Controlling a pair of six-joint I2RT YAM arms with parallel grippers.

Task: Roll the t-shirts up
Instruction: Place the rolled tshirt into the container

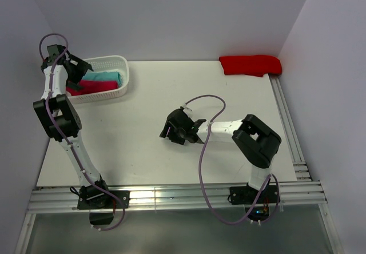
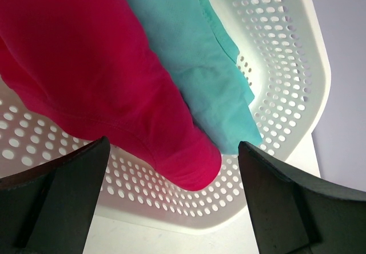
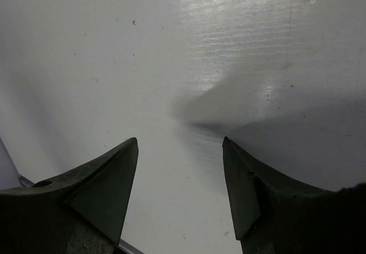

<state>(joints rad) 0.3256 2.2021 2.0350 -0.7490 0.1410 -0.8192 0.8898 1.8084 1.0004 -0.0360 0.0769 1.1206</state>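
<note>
The worktop is a smooth, matt white board with a few small specks and a soft sheen under the light. Plain pale walls close it in at the top, left and right of the overhead frame. Ribbed metal rails run along the bottom edge and up the right side.

In the upper left corner sits a white plastic basket, oval-cornered, its walls and floor pierced with rows of round holes. Two soft cloth pieces lie inside it, touching side by side: a crimson t-shirt with a folded, rounded end, and a teal t-shirt toward the basket's far wall. The left gripper hangs just over the basket's left end, its dark jaws spread wide and gripping nothing.

In the upper right corner, against the back wall, a scarlet t-shirt lies as a long, lumpy bundle, well apart from the basket.

The broad middle of the board is open. The right gripper hovers there low over bare surface, jaws parted wide, nothing between them, its shadow falling on the white.
</note>
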